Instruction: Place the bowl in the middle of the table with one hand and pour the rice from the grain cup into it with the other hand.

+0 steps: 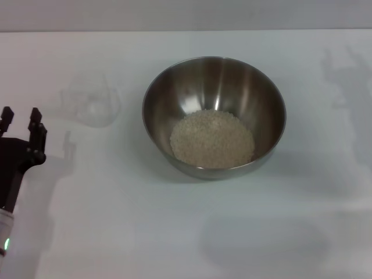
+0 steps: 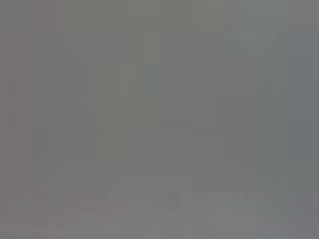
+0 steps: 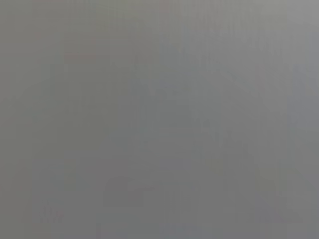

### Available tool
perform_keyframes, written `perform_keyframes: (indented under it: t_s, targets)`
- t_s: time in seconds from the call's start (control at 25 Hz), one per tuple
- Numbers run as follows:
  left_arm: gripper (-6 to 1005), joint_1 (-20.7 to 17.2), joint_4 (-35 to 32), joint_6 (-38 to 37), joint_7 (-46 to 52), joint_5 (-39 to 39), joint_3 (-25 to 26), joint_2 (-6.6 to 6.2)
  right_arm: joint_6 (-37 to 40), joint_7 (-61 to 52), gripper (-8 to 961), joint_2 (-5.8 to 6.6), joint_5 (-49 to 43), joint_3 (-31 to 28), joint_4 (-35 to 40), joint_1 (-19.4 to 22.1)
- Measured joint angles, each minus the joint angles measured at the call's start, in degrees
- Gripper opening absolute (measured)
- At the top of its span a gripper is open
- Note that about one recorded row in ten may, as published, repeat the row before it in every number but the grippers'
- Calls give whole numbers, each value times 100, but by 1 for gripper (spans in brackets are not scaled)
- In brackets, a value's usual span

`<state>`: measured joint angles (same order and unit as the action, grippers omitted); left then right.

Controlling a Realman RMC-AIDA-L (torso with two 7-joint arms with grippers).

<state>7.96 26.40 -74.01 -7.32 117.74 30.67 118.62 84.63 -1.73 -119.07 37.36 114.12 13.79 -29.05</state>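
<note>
On the table [image 1: 174,232], the bowl [image 1: 168,87] holds the rice [image 1: 212,138]; left of it stands the empty grain cup [image 1: 90,100]. Left gripper [image 1: 21,123], fingers apart, hovers at near left.

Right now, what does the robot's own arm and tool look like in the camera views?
Only the left tool shows, at the head view's left edge: matte black, with two short blocky fingers on a black body. Below it the arm turns white, with a small green light near the bottom edge. No cables or markings are visible. The right arm is out of view.
</note>
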Motion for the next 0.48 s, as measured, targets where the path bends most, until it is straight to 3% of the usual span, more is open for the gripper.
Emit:
perform_keyframes:
  t_s: [0.04, 0.16, 0.24, 0.48]
  targets:
    - [464, -45, -222, -531, 138, 4, -206, 3, -126, 6, 481, -6, -5, 16, -3, 8]
    - [465, -44, -319, -714, 230, 5, -269, 3, -283, 13, 481, -10, -6, 26, -15, 10]
    - [465, -6, -630, -1221, 662, 9, -386, -1, -528, 7, 481, -10, -1, 5, -25, 3]
    - [465, 59, -854, -1644, 1087, -1, -370, -7, -579, -28, 481, -20, -6, 39, -24, 28]
